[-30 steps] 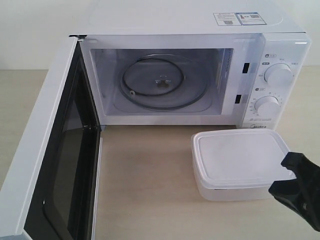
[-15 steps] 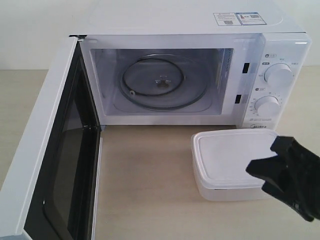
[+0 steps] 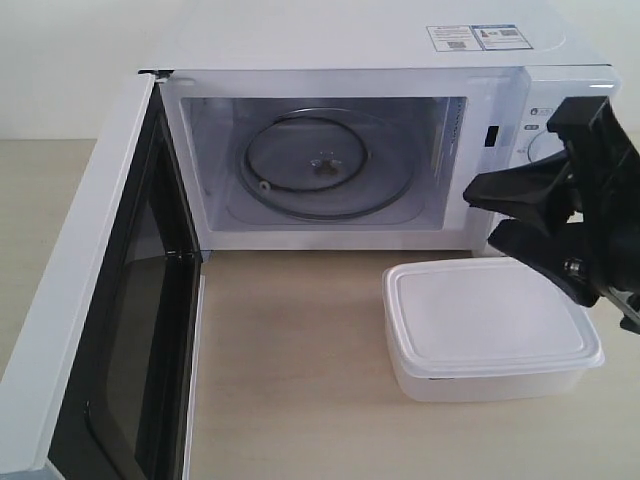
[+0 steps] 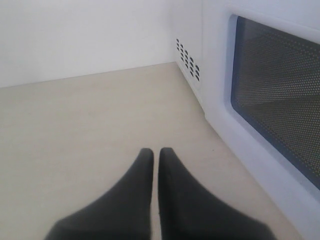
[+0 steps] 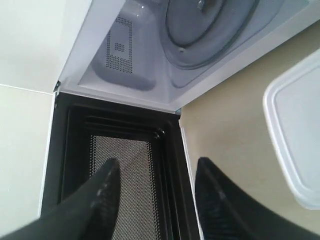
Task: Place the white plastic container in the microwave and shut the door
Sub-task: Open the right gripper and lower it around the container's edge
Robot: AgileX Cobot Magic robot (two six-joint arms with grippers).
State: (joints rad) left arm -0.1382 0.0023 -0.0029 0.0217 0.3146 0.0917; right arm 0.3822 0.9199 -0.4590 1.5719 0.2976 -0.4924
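Note:
The white plastic container [image 3: 490, 325] sits lidded on the table, in front of the microwave's [image 3: 350, 40] right side; its corner also shows in the right wrist view [image 5: 300, 130]. The door [image 3: 90, 300] stands swung wide to the left, and the glass turntable [image 3: 318, 165] lies bare inside. My right gripper [image 3: 480, 212] hangs open and empty above the container's far edge, in front of the control panel. In its own view the right gripper [image 5: 157, 165] points at the door's black inner face [image 5: 120, 160]. My left gripper [image 4: 156, 152] is shut, empty, beside the door's outer window [image 4: 275, 110].
The light wooden table [image 3: 290, 350] stretches between the open door and the container. The right arm covers most of the dials [image 3: 535, 145]. Vent holes [image 4: 187, 60] mark the microwave's side wall near the left gripper. A pale wall stands behind.
The right gripper has risen from low at the container's right side to above it, shifting left in front of the control panel. The container has stayed put.

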